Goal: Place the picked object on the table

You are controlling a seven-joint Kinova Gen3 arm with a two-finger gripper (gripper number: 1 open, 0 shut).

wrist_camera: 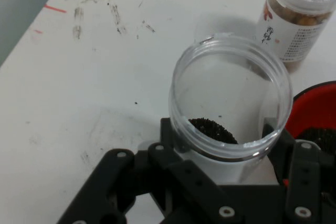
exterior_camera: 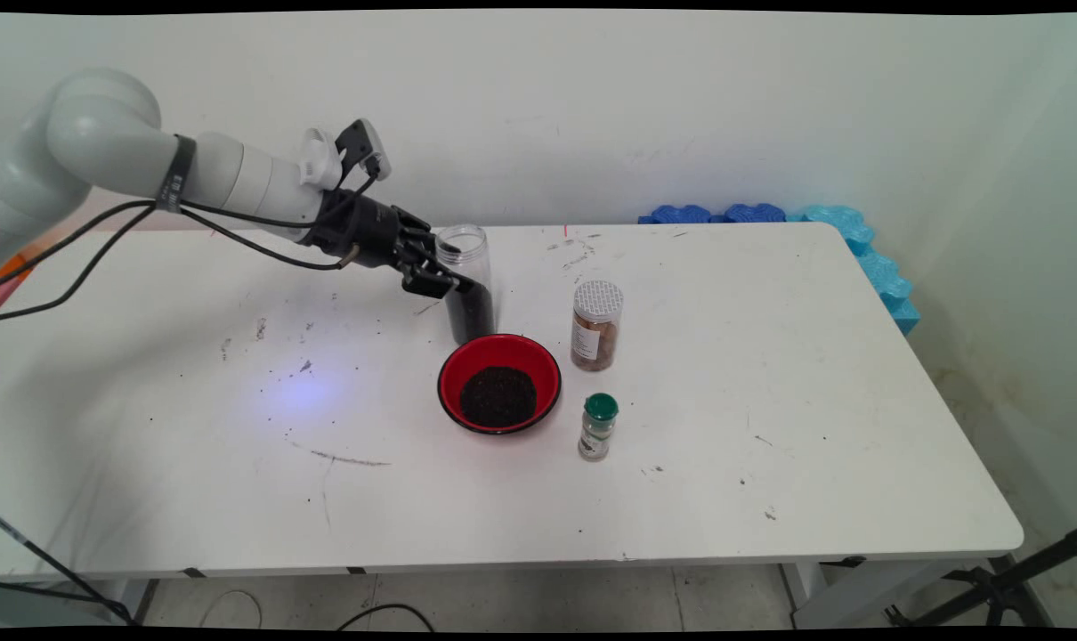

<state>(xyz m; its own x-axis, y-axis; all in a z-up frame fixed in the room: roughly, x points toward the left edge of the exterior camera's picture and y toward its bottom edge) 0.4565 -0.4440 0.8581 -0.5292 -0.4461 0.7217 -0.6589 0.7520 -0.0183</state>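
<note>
Item: gripper, fingers clamped round clear open jar, dark granules in its lower part. You hold jar upright, mouth up, so contents stay put. Position: just behind red bowl holding same granules. Beside: capped jar, green-capped shaker.

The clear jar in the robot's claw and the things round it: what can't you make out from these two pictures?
- Clear jar: hand view, its lower part is hidden by the gripper.
- Red bowl: hand view, cut off by the right edge.
- Brown-filled jar: its label is too small to read in either view.
- Green-capped shaker: main view only, its label is too small.
</note>
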